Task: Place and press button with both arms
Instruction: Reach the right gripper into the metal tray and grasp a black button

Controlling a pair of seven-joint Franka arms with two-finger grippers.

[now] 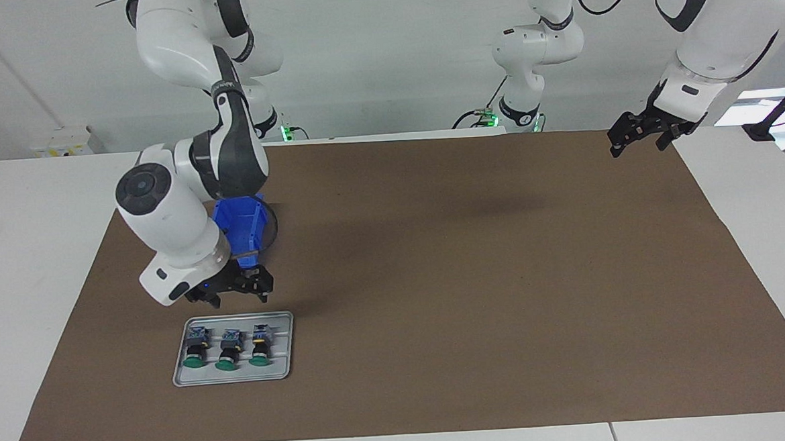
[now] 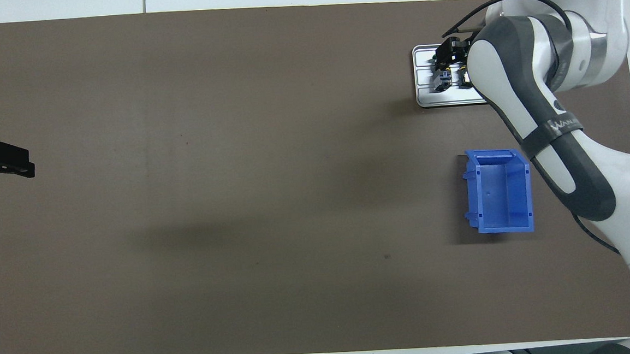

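Observation:
Three green-capped buttons (image 1: 228, 349) lie side by side in a small grey tray (image 1: 239, 378), caps pointing away from the robots. My right gripper (image 1: 236, 297) hangs open well above the tray's robot-side edge and touches no button. In the overhead view the right gripper (image 2: 453, 62) covers most of the buttons (image 2: 443, 79) in the tray (image 2: 431, 101). My left gripper (image 1: 637, 146) waits open and empty in the air over the mat's left side, and the left gripper (image 2: 19, 165) shows at the overhead view's edge.
A blue open bin (image 1: 245, 225) stands on the brown mat between the tray and the right arm's base, partly hidden by that arm; the overhead view shows the bin (image 2: 499, 190) empty. The brown mat (image 1: 477, 297) covers most of the table.

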